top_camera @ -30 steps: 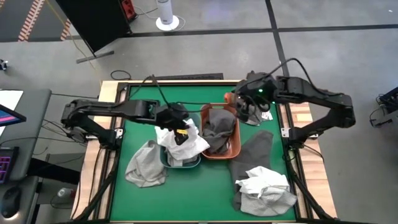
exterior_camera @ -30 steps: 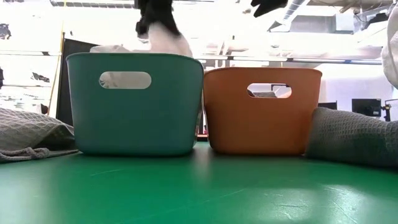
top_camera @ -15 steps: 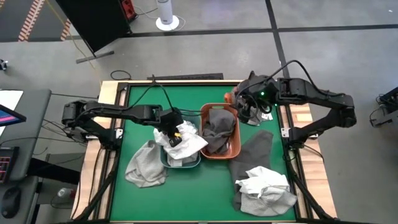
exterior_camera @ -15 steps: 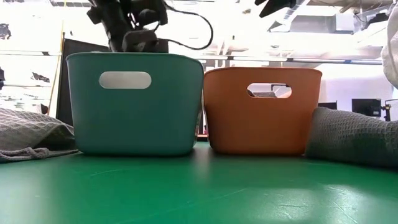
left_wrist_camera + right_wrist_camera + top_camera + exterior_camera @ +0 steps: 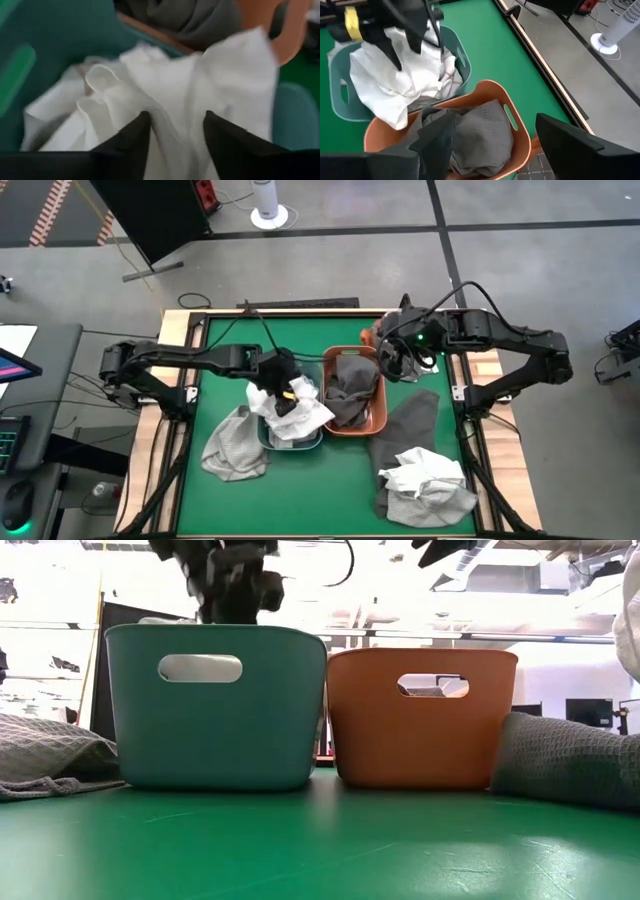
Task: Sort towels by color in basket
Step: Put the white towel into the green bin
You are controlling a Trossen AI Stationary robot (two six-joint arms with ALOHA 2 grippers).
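from above, your left arm reaches across the table so the left gripper [image 5: 283, 385] sits over the teal basket [image 5: 266, 438], right on the white towel [image 5: 300, 412] heaped in it. your right arm bends in from the right side, the right gripper [image 5: 393, 360] hanging by the far corner of the orange basket [image 5: 378, 423], which holds a dark grey towel [image 5: 350, 385]. a light grey towel [image 5: 235, 445] lies on the green table [image 5: 320, 490] beside the teal basket; another white towel [image 5: 425, 480] rests on a long grey towel [image 5: 408, 425] near the right side.

at table height you see the basket fronts and grey towels on either side; the left gripper [image 5: 235, 585] shows just above the teal rim, the towels inside mostly hidden.

your left wrist shows its fingers [image 5: 125, 142] apart with white cloth between them, not pinched.

your right wrist shows its fingers [image 5: 570, 145] wide apart above the orange basket, holding nothing.
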